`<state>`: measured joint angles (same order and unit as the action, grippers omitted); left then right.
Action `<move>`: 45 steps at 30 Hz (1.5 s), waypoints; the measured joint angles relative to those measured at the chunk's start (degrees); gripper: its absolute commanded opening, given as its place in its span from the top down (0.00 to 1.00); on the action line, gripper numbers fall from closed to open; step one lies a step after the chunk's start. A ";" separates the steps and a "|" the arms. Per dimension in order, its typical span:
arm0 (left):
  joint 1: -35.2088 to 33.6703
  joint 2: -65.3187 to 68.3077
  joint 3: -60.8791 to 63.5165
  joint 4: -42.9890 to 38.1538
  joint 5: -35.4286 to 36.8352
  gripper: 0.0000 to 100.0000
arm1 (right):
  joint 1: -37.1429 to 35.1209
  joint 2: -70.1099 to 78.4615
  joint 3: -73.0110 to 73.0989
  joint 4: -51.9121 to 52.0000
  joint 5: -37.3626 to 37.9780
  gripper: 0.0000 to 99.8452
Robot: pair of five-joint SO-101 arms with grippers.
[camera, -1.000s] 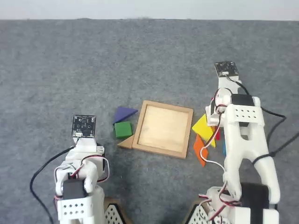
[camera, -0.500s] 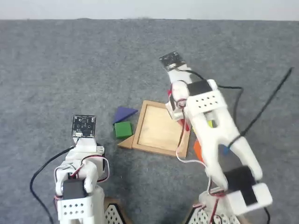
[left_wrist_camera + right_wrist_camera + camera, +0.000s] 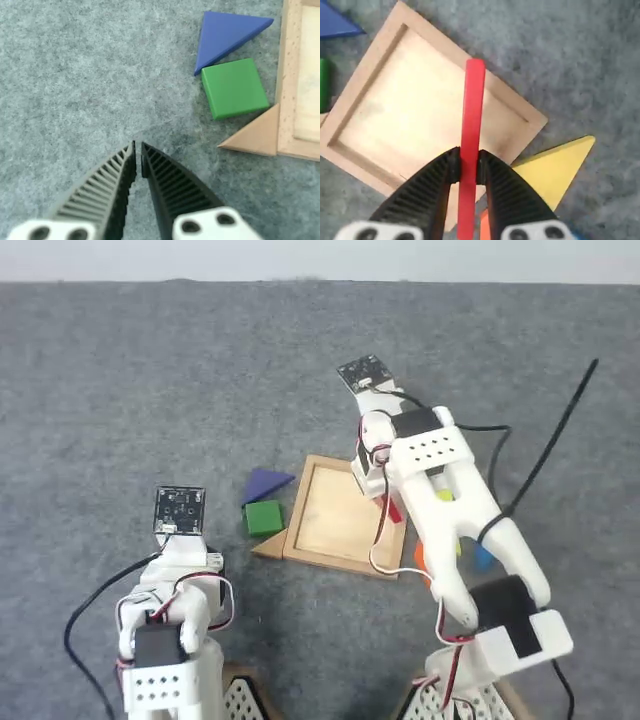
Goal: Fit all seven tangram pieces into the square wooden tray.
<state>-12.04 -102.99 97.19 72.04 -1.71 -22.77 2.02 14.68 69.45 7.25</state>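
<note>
I am watching the right arm (image 3: 440, 490) swinging over. A second ago it was hanging over the loose pieces off to the tray's side. Half a second ago it was already crossing the rim, and now it is settling with only a small further shift. The right gripper (image 3: 468, 160) is now hovering above the tray (image 3: 512, 100), clamped on the red piece (image 3: 473, 110). The piece is being held on edge, reaching out past the fingertips over the tray's floor and rim.

The yellow triangle (image 3: 552, 170) is lying on the desk (image 3: 150, 370) just behind and beside that gripper, close to the tray's corner. An orange piece (image 3: 420, 558) is lying near it, partly under the arm.

The left gripper (image 3: 138, 147) is not moving at all. Its jaws are together on nothing, hanging over bare desk. Ahead of it, the blue triangle (image 3: 227, 32), the green square (image 3: 234, 87) and the tan triangle (image 3: 257, 137) are sitting where they were, with the tan one touching the tray's outer wall.

I am reading this as the carry being done and the placing about to start, probably with the first of the seven pieces. The red piece is standing on edge, so I am expecting it will need tipping flat as it goes down. Otherwise it may end up leaning on the rim.
</note>
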 measured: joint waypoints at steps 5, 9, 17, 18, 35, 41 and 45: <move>0.00 0.00 0.00 0.00 0.00 0.98 | -4.40 0.00 0.00 0.00 0.62 0.98; 0.00 0.00 0.00 0.00 0.00 0.98 | -3.96 0.00 -0.09 0.00 0.88 1.00; 0.00 0.00 0.00 0.00 0.00 0.98 | -4.22 0.00 -0.09 0.00 0.88 0.99; 0.00 0.00 0.00 0.00 0.00 0.98 | -4.66 0.00 -0.09 0.00 1.23 0.99; 0.00 0.00 0.00 0.00 0.00 0.98 | -9.58 1.41 -0.88 -0.88 9.85 0.98; 0.00 0.00 0.00 0.00 0.00 0.98 | -4.66 5.89 -2.20 -3.25 13.71 0.84; 0.00 0.00 0.00 0.00 0.00 0.98 | -4.92 6.59 -2.20 -4.04 14.68 0.85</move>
<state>-12.04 -102.99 97.19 72.04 -1.71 -27.69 8.62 12.48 65.41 21.93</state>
